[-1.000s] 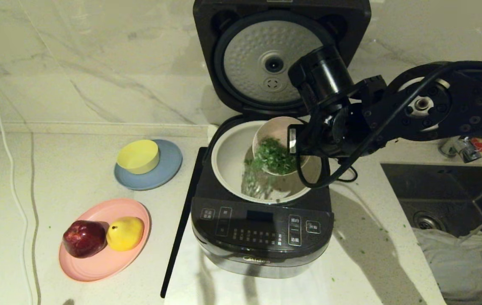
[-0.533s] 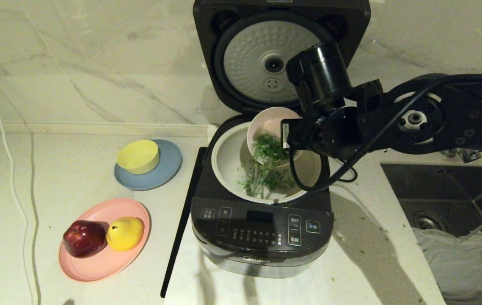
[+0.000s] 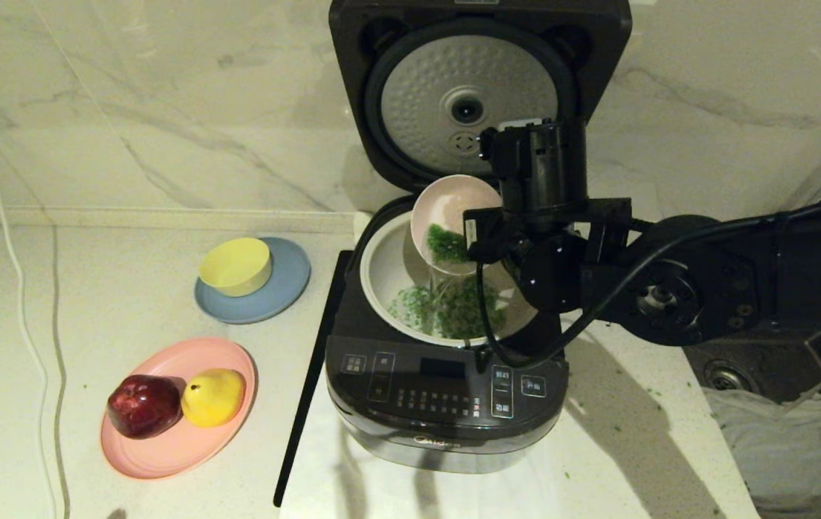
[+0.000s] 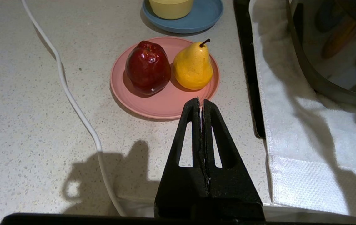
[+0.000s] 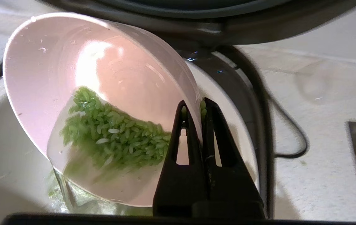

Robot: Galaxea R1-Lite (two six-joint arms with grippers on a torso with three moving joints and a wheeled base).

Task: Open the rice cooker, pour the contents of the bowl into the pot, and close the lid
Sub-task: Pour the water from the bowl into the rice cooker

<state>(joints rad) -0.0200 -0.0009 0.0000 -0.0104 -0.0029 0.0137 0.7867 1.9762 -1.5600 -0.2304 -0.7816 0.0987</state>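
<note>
Right hand (image 5: 196,107) clamped on pink bowl (image 3: 446,216) rim — tilted over pot (image 3: 388,277), green grains (image 5: 115,137) spilling; left hand (image 4: 200,104) together.

bowl (image 5: 127,78): glossy, likely plastic | lid (image 3: 468,94): dimpled metal | counter (image 4: 24,109): speckled stone

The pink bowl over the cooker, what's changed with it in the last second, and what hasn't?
The right gripper, clamped on the bowl, has tipped it steeper and shifted toward the robot's left and the open lid. Fewer green contents remain inside; more lie in the pot. Unchanged: lid up, left gripper shut and parked above the counter near the pink plate.
</note>
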